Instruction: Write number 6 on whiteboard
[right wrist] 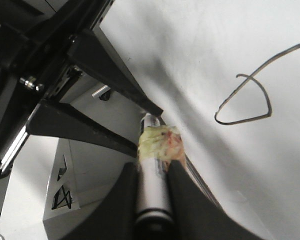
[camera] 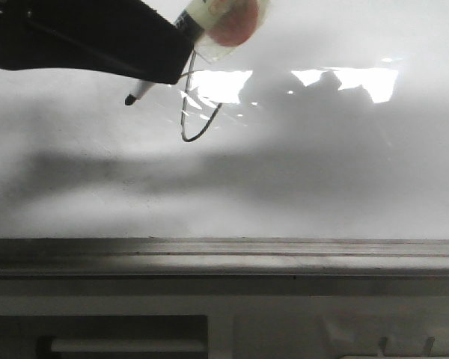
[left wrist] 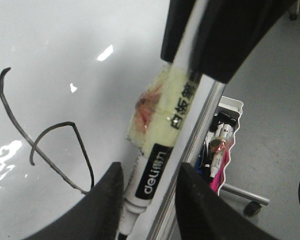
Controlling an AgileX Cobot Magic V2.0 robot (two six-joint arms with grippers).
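The whiteboard (camera: pixel 322 164) fills the front view, with a grey bottom rail (camera: pixel 284 250). The number 6 (camera: pixel 184 127) is a thin black looped stroke; it also shows in the left wrist view (left wrist: pixel 65 123) and the right wrist view (right wrist: pixel 242 121). My right gripper (right wrist: pixel 152 167) is shut on the body of a white marker (right wrist: pixel 151 185) wrapped in yellowish tape. My left gripper (left wrist: pixel 150 167) is open, its fingers astride the marker (left wrist: pixel 150 175) near the tip end. In the front view the left gripper (camera: pixel 161 63) covers the marker's middle; the black tip (camera: pixel 129 99) sticks out left of the stroke.
Bright light reflections (camera: pixel 359 78) lie on the board. A white pen tray (left wrist: pixel 229 107) with several markers hangs beside the board's edge, above a caster (left wrist: pixel 250 207) and grey floor. A white stand (right wrist: pixel 60 175) shows in the right wrist view.
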